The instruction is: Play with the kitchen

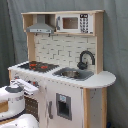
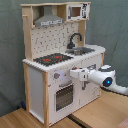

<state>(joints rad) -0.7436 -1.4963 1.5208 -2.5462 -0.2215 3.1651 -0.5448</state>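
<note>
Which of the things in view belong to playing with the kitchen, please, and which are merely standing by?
Part of the job:
- toy kitchen
- its stovetop
- faucet
- sink
- oven door
- gripper, at the kitchen's front panel in the second exterior view

Just there:
- wooden table
- grey curtain backdrop

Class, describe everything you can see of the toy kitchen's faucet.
The faucet is black, apparently plastic, with a tall arched spout curving over the sink. It stands upright at the back of the white countertop, behind the basin and before the tiled backsplash. In the second exterior view it rises beside the stovetop. Nothing touches it.
</note>
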